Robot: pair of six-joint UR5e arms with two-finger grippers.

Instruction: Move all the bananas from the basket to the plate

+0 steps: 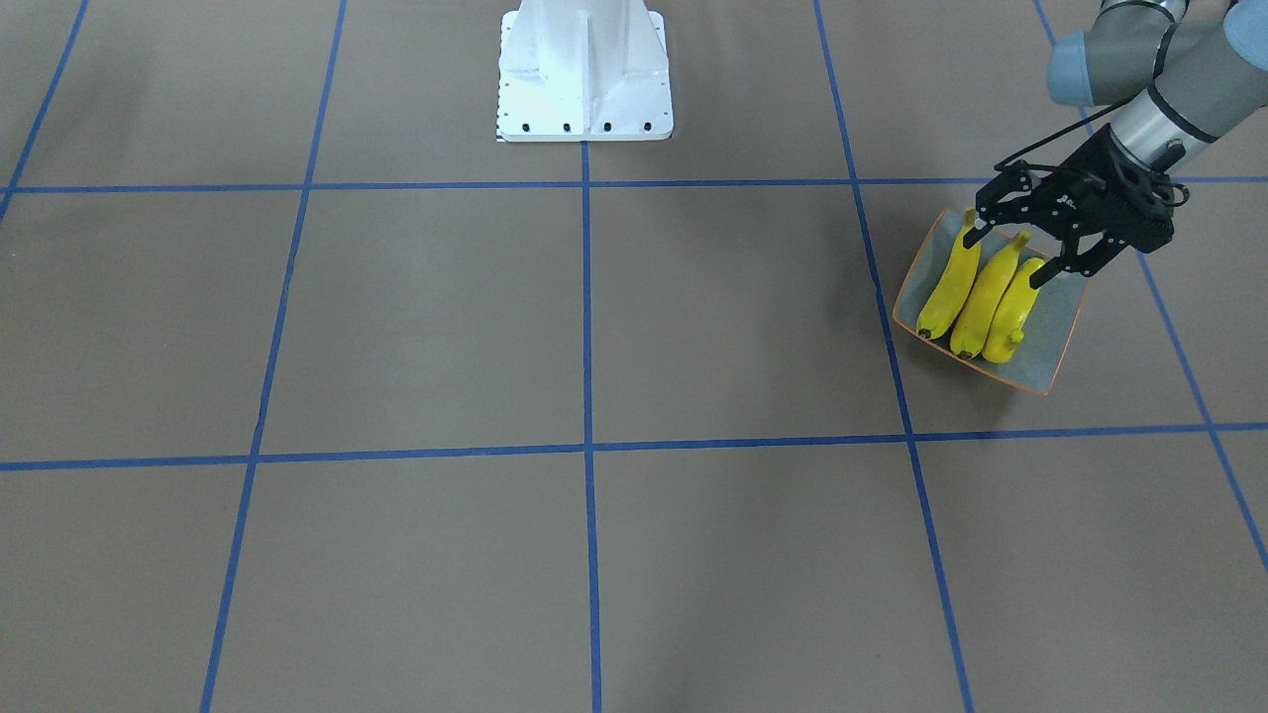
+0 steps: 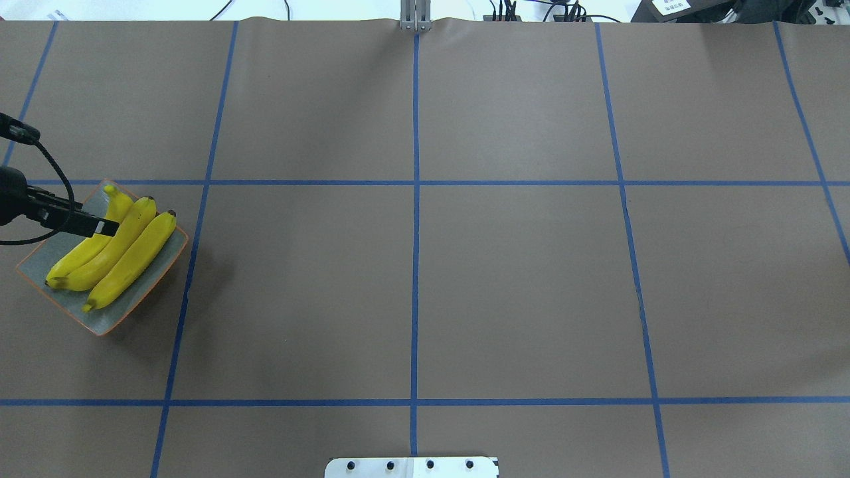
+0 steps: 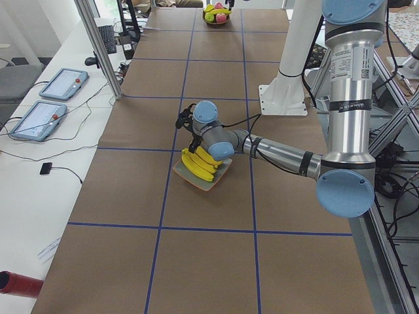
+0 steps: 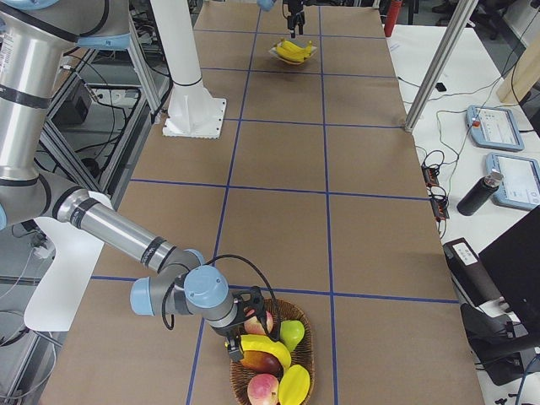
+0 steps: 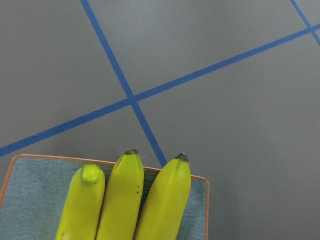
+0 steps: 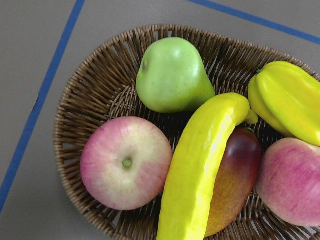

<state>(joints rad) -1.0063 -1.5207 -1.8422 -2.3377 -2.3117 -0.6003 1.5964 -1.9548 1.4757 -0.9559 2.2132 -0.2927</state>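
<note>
My left claw (image 1: 1022, 250) hangs spread wide just above three bananas (image 1: 986, 297), pinching nothing. They lie side by side on the plate (image 1: 1052, 342) near the left edge of the tabletop (image 2: 518, 279). The fourth banana (image 6: 200, 165) lies in the basket (image 6: 90, 85) at the right end, beside an apple (image 6: 125, 162) and a pear (image 6: 172, 75). My right claw (image 4: 239, 336) hovers over it, spread wide.

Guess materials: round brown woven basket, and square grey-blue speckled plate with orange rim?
The round brown woven basket looks like wicker or rattan, matte: separate strands woven over ribs. The square grey-blue speckled plate could be glazed ceramic or melamine: speckled face, thin orange rim; cannot tell which.
</note>
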